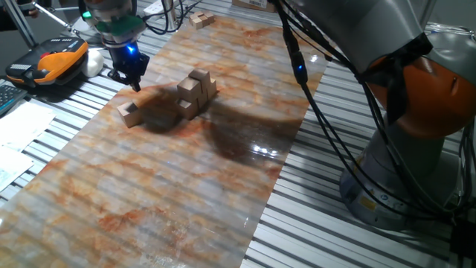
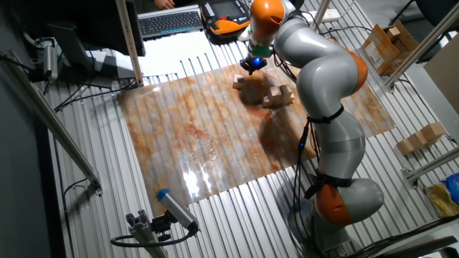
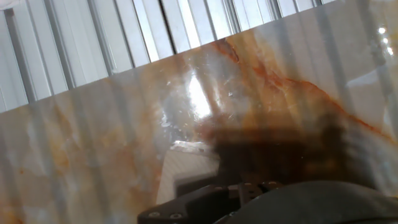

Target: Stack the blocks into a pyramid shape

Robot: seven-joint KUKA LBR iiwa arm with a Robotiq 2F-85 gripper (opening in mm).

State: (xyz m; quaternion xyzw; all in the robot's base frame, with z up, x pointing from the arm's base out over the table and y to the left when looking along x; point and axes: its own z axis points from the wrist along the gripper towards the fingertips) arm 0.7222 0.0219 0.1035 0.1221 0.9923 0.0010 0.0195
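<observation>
Several tan wooden blocks form a small stepped stack on the marbled mat; the stack also shows in the other fixed view. Two blocks sit on top. A lone block lies on the mat left of the stack, and it shows in the other fixed view too. My gripper hangs above the mat's far left edge, just behind the lone block and apart from it. Its fingers look closed and empty. The hand view is blurred and shows the mat, the slatted table and a pale block.
Two more wooden blocks lie off the mat at the back. An orange and black device sits on the slatted table left of the gripper. The arm's base stands to the right. Cardboard boxes lie beside the mat.
</observation>
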